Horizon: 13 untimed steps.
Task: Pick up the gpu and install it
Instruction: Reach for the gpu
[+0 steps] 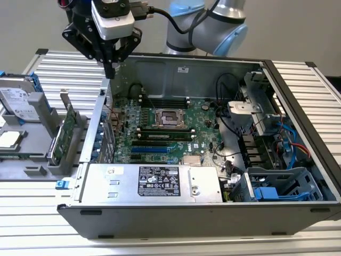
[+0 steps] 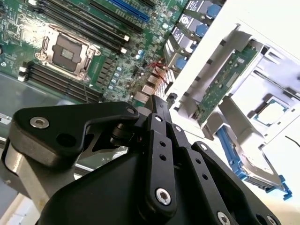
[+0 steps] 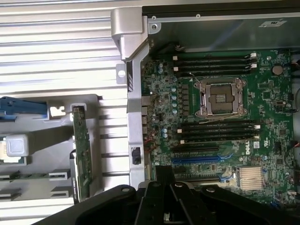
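Claw (image 2: 156, 101): fingers together, empty; I read it hovering over the case (image 1: 213, 66) wall.
Gpu (image 1: 67, 132): upright in grey holder (image 1: 50, 166) on table (image 1: 64, 72) (edge up, presumably for easy gripping), beside case, untouched.

The arm (image 1: 213, 24) is built of rounded silver-grey tube sections, and its joints are closed with pale blue caps (image 1: 235, 36). A boxy light-grey housing (image 1: 113, 20) is mounted at the wrist, and a black cable (image 1: 155, 10) is plugged into its side, towards the exterior view's right. Below it, the gripper (image 1: 109, 73) is made of matt black metal, with angular link bars set in a diamond outline. In the second wrist view, the links are pinned with round silver screws (image 2: 163, 196), and small holes are drilled in a row behind the narrow black fingers (image 2: 158, 110).
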### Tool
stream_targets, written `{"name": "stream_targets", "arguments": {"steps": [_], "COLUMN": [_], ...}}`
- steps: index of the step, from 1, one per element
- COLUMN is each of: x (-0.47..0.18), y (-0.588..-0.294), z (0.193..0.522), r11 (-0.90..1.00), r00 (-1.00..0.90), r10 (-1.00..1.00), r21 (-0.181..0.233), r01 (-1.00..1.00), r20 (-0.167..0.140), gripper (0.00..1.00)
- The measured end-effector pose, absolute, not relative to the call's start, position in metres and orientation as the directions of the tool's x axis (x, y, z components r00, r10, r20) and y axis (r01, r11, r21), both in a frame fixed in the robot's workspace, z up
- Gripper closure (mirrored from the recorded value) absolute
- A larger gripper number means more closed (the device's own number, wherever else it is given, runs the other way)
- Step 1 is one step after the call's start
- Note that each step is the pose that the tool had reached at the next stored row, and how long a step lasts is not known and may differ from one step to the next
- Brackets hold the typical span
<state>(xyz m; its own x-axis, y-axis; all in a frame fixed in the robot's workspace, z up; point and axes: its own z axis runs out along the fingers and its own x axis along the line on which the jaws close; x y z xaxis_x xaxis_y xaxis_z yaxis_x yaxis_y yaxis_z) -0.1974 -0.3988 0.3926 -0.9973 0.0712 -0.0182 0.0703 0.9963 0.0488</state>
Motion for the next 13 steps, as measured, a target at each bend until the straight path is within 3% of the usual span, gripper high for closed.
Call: {"name": "stream_targets", "arguments": {"steps": [13], "x": [-0.212], "y": [-0.399], "z": [0.393], "r11": [0.996], "r00": [-0.997], "r10": [0.071], "r21": [0.049], "r01": [0.07], "r20": [-0.018], "gripper": [1.0]}}
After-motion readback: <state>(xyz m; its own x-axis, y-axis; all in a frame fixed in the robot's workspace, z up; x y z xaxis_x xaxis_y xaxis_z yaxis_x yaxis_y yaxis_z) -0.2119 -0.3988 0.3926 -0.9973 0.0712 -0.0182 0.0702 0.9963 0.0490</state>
